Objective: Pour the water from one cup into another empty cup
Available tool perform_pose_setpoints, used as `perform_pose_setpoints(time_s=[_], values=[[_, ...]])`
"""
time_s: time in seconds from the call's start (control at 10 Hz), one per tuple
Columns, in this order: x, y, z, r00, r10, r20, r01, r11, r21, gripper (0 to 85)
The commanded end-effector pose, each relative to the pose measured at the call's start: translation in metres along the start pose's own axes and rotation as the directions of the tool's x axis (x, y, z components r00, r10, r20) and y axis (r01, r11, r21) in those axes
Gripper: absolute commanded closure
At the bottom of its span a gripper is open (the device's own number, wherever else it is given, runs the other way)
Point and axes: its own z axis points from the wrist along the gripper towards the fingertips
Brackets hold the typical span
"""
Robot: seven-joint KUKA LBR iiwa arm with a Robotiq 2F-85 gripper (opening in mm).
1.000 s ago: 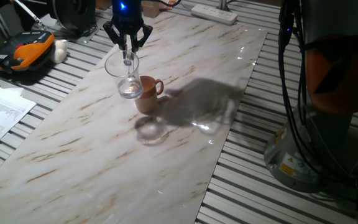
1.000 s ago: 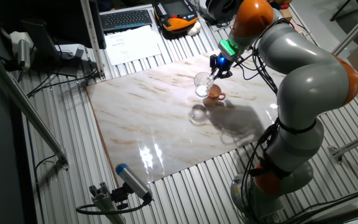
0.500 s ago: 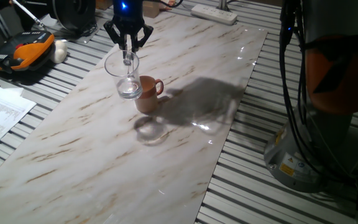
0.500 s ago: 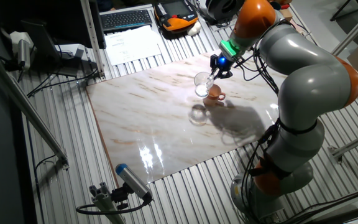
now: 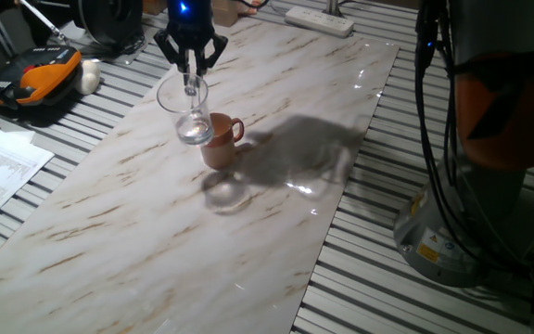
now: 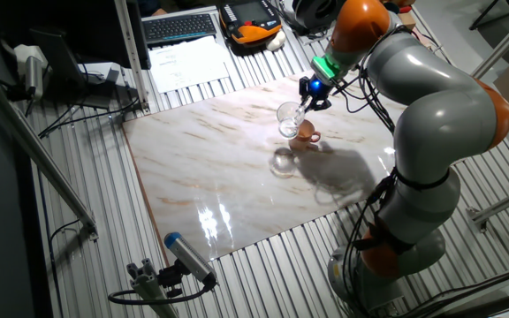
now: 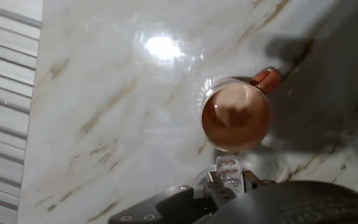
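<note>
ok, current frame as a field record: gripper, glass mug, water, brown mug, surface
gripper: shut on the glass mug, holding it from above
glass mug: lifted off the table, roughly upright, right beside and above the brown mug
water: small clear amount, in the bottom of the glass mug
brown mug: upright on the marble board, handle pointing away from the glass mug; hand view looks into it through the glass
marble board: lying on a slatted table
pour: not yet begun
</note>
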Motion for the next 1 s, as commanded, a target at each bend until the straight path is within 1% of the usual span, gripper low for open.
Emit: perform_pose_setpoints(time_s=[0.0, 0.2, 0.4, 0.5, 0.6, 0.7, 0.8, 0.9], values=[[-0.004, 0.001, -0.002, 1.000, 0.001, 0.000, -0.001, 1.000, 0.000, 85.0], [-0.013, 0.002, -0.007, 1.000, -0.003, -0.003, 0.003, 1.000, -0.001, 85.0], [-0.023, 0.002, -0.006, 1.000, -0.007, -0.001, 0.007, 1.000, 0.000, 85.0], [-0.027, 0.002, -0.007, 1.000, -0.007, 0.003, 0.007, 1.000, 0.003, 85.0], [-0.034, 0.002, -0.011, 1.000, -0.001, 0.008, 0.001, 1.000, 0.005, 85.0], [-0.041, 0.002, -0.015, 1.000, 0.004, -0.004, -0.004, 1.000, -0.011, 85.0], [-0.048, 0.001, -0.019, 1.000, 0.005, -0.009, -0.005, 1.000, -0.017, 85.0], [-0.055, -0.001, -0.022, 1.000, 0.003, -0.007, -0.003, 1.000, -0.017, 85.0]])
